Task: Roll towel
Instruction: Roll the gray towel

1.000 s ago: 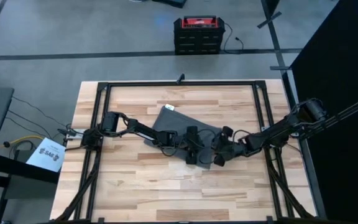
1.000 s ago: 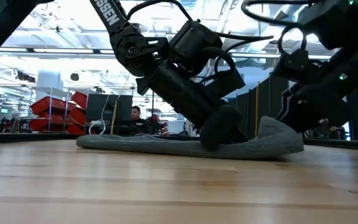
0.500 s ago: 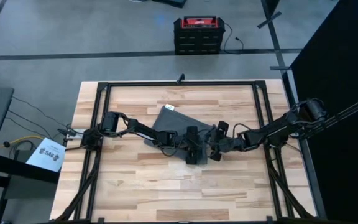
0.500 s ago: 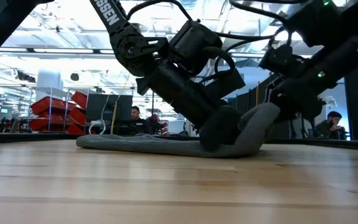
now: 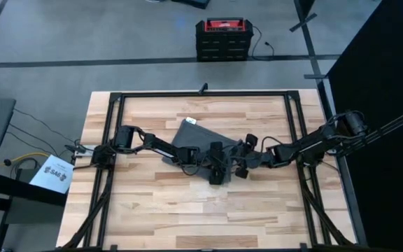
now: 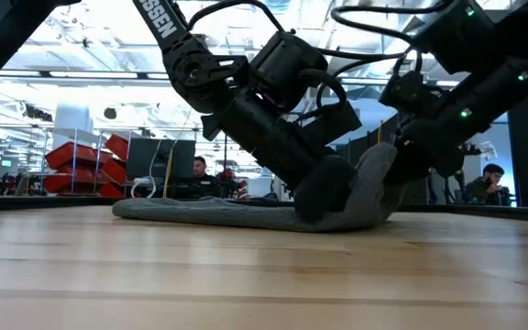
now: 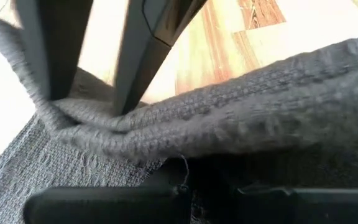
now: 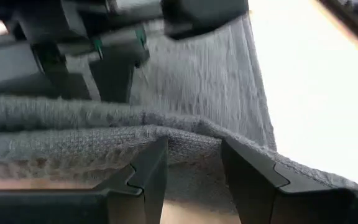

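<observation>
The dark grey towel lies flat on the wooden table's middle, its white tag at the far edge. Its right end stands curled up off the table. My left gripper is down on the towel just left of that raised end, its tip hidden in the cloth. My right gripper reaches in from the right and is shut on the raised end. In the left wrist view the lifted fold runs across the middle of the picture. My right gripper pinches the towel's raised right end between its two fingers, coming in low from the table's right. The cloth there looks thick, like a fold or hem. The end is lifted and bent toward the left gripper; the rest lies on the table.
A black frame rail runs around the table's sides. A red and black case stands on the floor beyond the far edge. Bare wood lies toward the near edge. People sit far behind the table.
My right gripper has moved toward the table's left, toward the left gripper, and risen a little, carrying the towel's right end. That end reached farther right, already partly raised off the table, and now stands curled up against the left gripper. The rest of the towel has stayed flat.
</observation>
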You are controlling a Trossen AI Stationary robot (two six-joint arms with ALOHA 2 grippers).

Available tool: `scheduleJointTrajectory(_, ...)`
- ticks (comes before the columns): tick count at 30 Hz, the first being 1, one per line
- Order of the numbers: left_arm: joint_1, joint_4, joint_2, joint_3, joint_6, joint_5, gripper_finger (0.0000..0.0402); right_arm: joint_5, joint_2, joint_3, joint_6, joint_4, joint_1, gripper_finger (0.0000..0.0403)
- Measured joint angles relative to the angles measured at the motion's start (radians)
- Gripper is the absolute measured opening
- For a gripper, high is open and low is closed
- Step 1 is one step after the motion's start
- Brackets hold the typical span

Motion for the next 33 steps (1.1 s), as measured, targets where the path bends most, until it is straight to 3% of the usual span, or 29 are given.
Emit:
scheduleJointTrajectory(13,0.002,0.0,0.0,0.0,-0.004,0.0,0.0015,0.018,-0.035,0.073,0.145,-0.35,0.073,0.014)
scheduleJointTrajectory(21,0.002,0.0,0.0,0.0,-0.005,-0.002,0.0015,-0.029,-0.033,0.075,0.365,-0.508,0.115,0.014)
scheduleJointTrajectory(27,0.002,0.0,0.0,0.0,-0.003,-0.002,0.0015,-0.046,0.023,0.004,0.441,-0.311,0.132,0.014)
scheduleJointTrajectory(33,0.002,0.0,0.0,0.0,-0.003,-0.003,0.0015,-0.018,0.116,-0.037,0.397,-0.082,0.124,0.014)
